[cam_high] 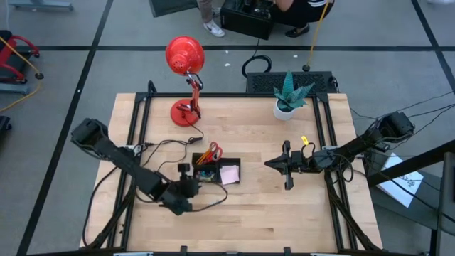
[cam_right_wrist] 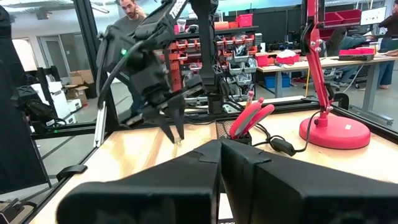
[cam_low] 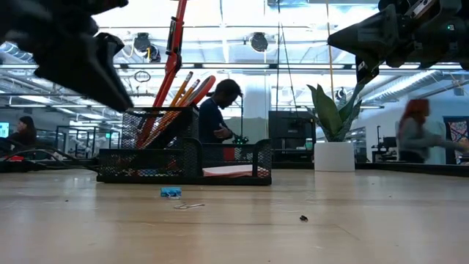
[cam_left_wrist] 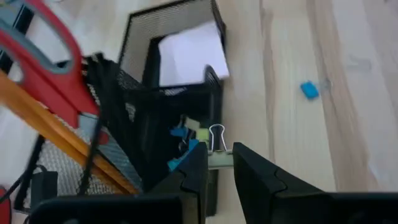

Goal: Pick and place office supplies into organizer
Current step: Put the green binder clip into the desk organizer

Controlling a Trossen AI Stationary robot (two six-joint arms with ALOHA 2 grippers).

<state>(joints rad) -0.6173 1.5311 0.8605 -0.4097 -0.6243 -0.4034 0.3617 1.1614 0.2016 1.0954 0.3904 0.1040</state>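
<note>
Left gripper poised over the organizer with a small clip pinched

The left gripper's fingers are nearly together on a silver-looped binder clip, hanging just above the low compartment where blue clips already lie; a sticky pad sits in the far compartment, scissors and pencils stand in the cup; released off-centre, the clip could strike the mesh rim and bounce onto the table; one blue clip lies loose near the tray; the right gripper, shut and empty, waits well apart
</note>
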